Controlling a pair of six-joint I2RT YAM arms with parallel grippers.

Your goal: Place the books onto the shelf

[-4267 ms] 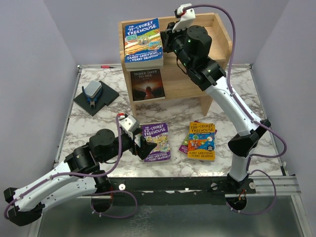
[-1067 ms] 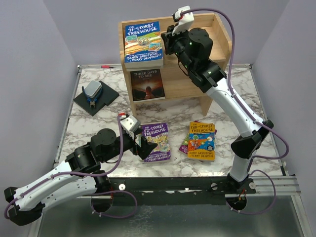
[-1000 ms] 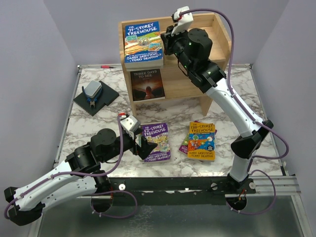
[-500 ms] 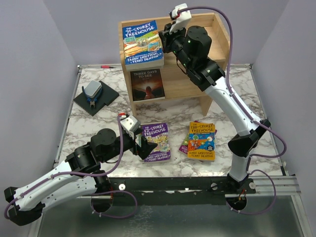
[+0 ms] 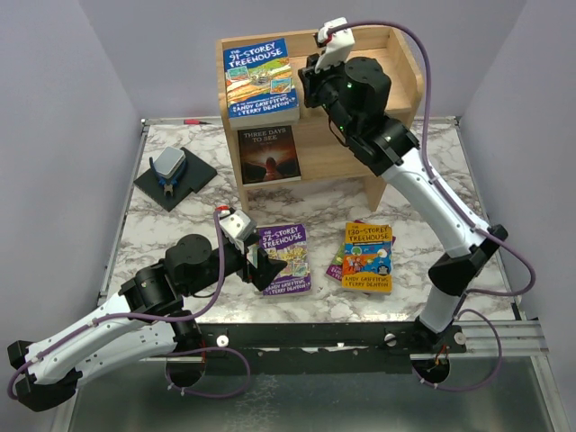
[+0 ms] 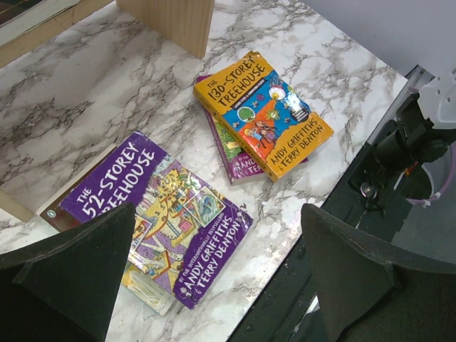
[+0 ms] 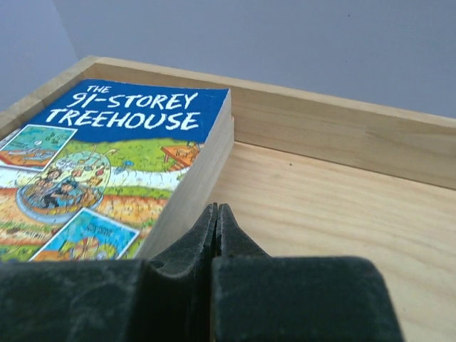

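Black matte fingers of the right gripper [image 7: 216, 208] are pressed flat together on nothing, tips just beside the cream page edge of the blue book [image 7: 107, 164]; contact is unclear. That glossy paperback lies flat on top of the shelf [image 7: 342, 135], inside its pale smooth-grained rim. The left gripper [image 6: 217, 214] is splayed wide and empty above the purple book [image 6: 142, 214] on the marbled table [image 6: 107, 92] before the shelf. The orange book [image 6: 260, 114] overlaps another paperback [image 6: 235, 160] poking out toward the purple one.

marble table [image 5: 171, 236] carries shelf [image 5: 335, 166], books [image 5: 284, 258] and black pad [image 5: 186, 187].
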